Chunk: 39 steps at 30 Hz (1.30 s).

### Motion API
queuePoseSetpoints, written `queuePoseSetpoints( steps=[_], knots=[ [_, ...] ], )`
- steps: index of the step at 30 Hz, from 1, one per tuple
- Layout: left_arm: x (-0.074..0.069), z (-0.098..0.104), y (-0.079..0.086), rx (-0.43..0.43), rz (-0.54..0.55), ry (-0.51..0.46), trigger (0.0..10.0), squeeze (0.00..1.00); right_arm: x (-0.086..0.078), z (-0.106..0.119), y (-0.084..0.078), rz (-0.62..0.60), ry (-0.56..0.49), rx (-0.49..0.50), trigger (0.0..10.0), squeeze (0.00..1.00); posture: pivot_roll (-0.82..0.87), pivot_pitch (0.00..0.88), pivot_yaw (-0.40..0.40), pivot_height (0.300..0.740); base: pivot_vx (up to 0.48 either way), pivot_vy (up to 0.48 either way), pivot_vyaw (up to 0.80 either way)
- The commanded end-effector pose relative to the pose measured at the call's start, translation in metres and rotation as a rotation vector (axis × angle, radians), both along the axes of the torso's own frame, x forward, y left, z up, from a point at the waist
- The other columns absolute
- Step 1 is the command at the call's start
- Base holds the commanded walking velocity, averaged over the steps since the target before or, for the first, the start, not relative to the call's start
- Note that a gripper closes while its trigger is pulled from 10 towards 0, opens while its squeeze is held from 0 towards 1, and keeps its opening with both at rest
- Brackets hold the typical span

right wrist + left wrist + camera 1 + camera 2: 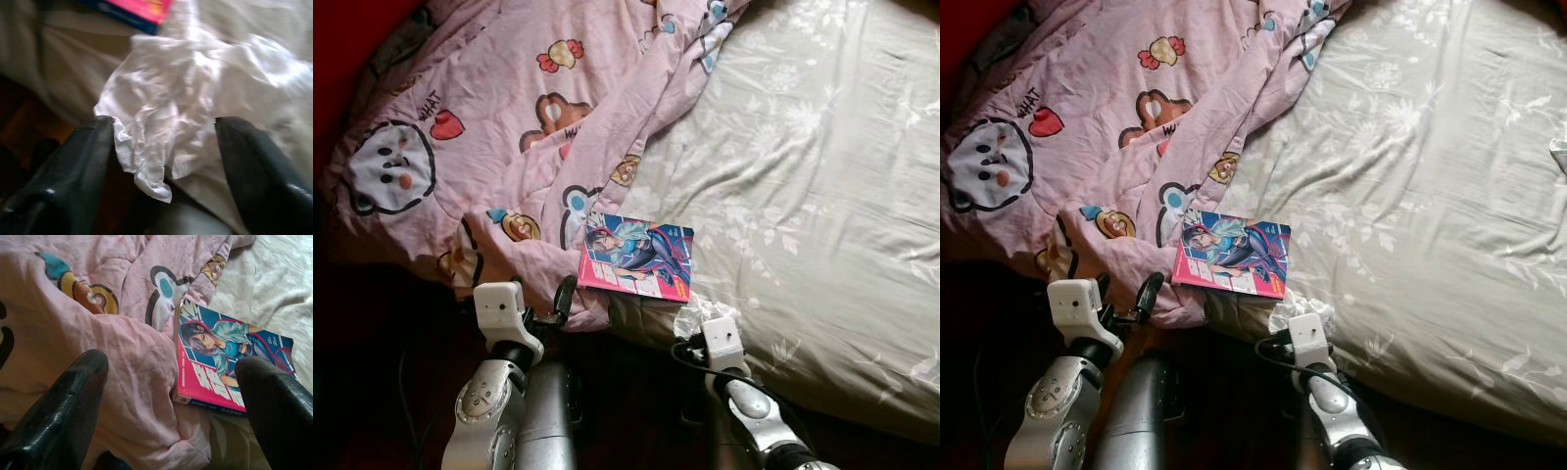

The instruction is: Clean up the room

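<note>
- Right gripper (164,147): fingers spread, straddling crumpled tissue (176,112) at bed (822,196) edge.
- Left gripper (171,396): released, near book (636,258).
- Advice: advance, pinch tissue's bulk, avoid the sheet.

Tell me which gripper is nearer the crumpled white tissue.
Right. The right gripper is open around the tissue at the bed's edge; the left gripper is farther off, by the pink blanket.

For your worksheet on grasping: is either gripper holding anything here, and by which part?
Nothing is held. The right gripper is open around a crumpled white tissue at the bed's edge; the left gripper is open near the pink-covered comic book.
</note>
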<state>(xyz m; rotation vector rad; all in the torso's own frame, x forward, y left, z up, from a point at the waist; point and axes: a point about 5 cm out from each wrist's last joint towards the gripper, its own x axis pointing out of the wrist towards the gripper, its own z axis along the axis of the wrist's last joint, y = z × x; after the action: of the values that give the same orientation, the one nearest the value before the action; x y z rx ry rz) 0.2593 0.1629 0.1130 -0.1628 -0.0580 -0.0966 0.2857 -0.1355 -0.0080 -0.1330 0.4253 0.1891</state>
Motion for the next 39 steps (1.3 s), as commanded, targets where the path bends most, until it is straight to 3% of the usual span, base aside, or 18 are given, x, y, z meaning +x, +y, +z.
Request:
queuePoseSetpoints(
  steps=[1,8,27,39],
  knots=[
    [-0.007,-0.008,-0.001,-0.008,0.002,0.046,10.0,0.0,-0.011,-0.011,-0.003,-0.015,0.057,0.001,0.0,0.0,0.17,0.542,-0.005,0.645,0.0,0.0,0.0],
    [-0.009,-0.009,-0.002,-0.01,-0.002,0.059,10.0,0.0,-0.003,-0.006,0.003,-0.024,0.062,-0.014,0.0,0.0,0.16,0.546,-0.002,0.645,0.0,0.0,0.0],
    [-0.015,-0.009,-0.002,-0.008,-0.002,0.077,10.0,0.0,-0.013,-0.015,0.002,-0.038,0.084,-0.032,0.0,0.0,0.17,0.562,0.004,0.645,0.0,0.0,0.0],
    [-0.014,-0.011,-0.005,-0.008,-0.01,0.088,10.0,0.0,-0.009,-0.011,-0.006,-0.087,0.061,-0.054,0.0,0.0,0.17,0.554,0.01,0.645,0.0,0.0,0.0]
  ],
)
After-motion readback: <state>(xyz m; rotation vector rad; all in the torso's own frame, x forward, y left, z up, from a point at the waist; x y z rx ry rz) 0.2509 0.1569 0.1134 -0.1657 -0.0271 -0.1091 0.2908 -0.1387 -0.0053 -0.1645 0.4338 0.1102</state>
